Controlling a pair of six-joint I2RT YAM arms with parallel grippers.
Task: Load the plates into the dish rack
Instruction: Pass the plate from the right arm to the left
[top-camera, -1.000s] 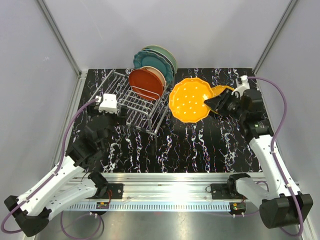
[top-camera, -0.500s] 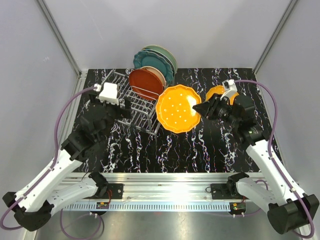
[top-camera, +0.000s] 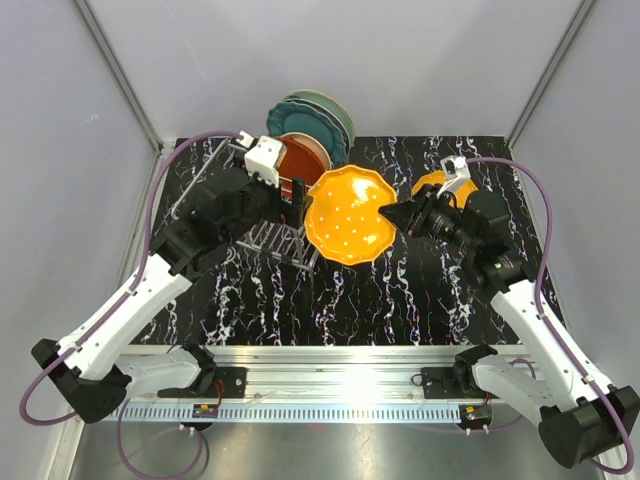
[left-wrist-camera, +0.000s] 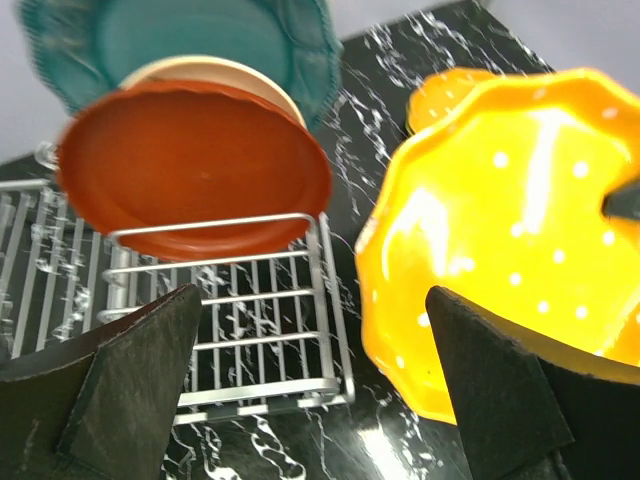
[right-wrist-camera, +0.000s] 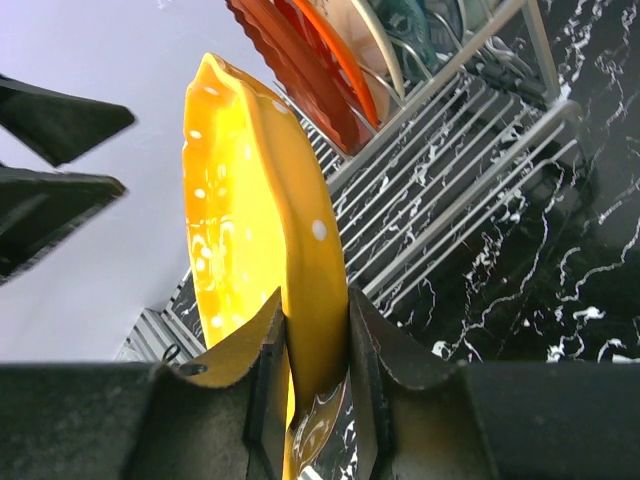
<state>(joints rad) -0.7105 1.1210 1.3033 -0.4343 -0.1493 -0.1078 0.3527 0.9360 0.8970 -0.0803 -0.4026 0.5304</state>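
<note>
Seen from above, a black, white-veined worktop (top-camera: 380, 290) is carrying a silver wire dish rack (top-camera: 262, 240) at about ten o'clock from its middle. At least five plates are standing on edge at the rack's far end. A red-orange plate (top-camera: 298, 160) is sitting nearest the camera, with a cream-centred plate (top-camera: 318, 148) just behind it. A dark teal plate (top-camera: 290, 118) and a mint green plate (top-camera: 335, 108) are following toward twelve o'clock.

The right tool (top-camera: 398, 214) is reaching in from three o'clock and gripping a dotted orange-yellow plate (top-camera: 348, 215) by its rim. The wrist view is showing both fingers (right-wrist-camera: 265, 365) pinching the scalloped edge. This plate is hanging in the air, tilted, with its dotted face turned up toward the overhead camera. It is sitting just beside the rack's three o'clock side, not in a slot.

The left tool (top-camera: 296, 192) is hovering over the rack with its jaws spread wide, holding nothing; the lifted plate is at its three o'clock.

Behind the right arm, at about one o'clock, an orange piece (top-camera: 438, 184) is lying on the worktop. It is possibly another plate, though mostly hidden.
</note>
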